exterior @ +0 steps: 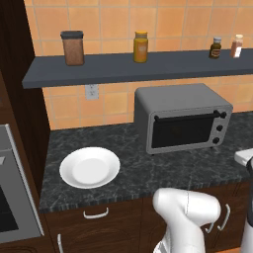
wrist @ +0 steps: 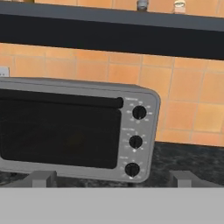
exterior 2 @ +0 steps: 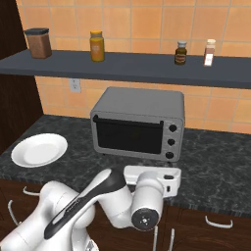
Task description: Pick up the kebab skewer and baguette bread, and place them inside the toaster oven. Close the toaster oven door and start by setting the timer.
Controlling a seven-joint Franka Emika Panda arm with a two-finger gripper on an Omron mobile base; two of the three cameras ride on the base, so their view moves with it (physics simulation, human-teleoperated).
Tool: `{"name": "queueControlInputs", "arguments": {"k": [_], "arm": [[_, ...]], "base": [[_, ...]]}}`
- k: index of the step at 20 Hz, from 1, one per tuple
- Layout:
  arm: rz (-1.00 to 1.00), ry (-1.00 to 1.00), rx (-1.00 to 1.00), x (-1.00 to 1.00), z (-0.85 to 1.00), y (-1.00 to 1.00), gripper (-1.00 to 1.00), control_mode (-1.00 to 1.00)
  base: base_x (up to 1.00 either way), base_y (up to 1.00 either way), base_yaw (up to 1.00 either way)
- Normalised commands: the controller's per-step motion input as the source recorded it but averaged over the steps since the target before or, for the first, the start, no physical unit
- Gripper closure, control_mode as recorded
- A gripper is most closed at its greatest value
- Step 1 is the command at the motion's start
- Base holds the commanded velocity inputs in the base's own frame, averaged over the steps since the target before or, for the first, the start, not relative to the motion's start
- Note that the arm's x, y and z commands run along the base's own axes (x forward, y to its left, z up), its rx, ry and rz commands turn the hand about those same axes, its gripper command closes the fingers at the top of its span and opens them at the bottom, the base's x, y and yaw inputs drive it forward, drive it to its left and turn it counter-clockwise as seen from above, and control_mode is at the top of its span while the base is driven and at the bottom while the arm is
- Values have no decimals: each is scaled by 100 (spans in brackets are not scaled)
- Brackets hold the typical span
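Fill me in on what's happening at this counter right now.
The gripper is open, holds nothing, and faces the toaster oven on the dark counter. The toaster oven door is closed. The white plate to its left is empty. Four jars stand on the shelf above.

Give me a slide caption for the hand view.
Open gripper faces the closed toaster oven, its three knobs stacked at right, under a dark shelf.

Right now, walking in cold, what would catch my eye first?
The grey toaster oven at the middle of the dark stone counter, its glass door shut. Left of it sits an empty white plate. Above, a dark shelf carries four jars and bottles along the orange tiled wall.
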Motion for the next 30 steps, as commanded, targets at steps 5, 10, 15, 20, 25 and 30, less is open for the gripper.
{"name": "queueControlInputs", "arguments": {"k": [5, 10, 15, 20, 25, 30], "arm": [[0, 0, 0, 25, -4, -6, -100, -100], [0, 0, 0, 23, 0, -13, -100, -100], [0, 0, 0, 19, -2, -13, -100, -100], [0, 0, 0, 15, -9, -3, -100, -100], [0, 0, 0, 20, -6, -8, -100, -100], [0, 0, 0, 19, -4, -8, -100, -100]], "base": [[0, 0, 0], [0, 0, 0], [0, 0, 0], [0, 0, 0], [0, 0, 0], [0, 0, 0]]}}
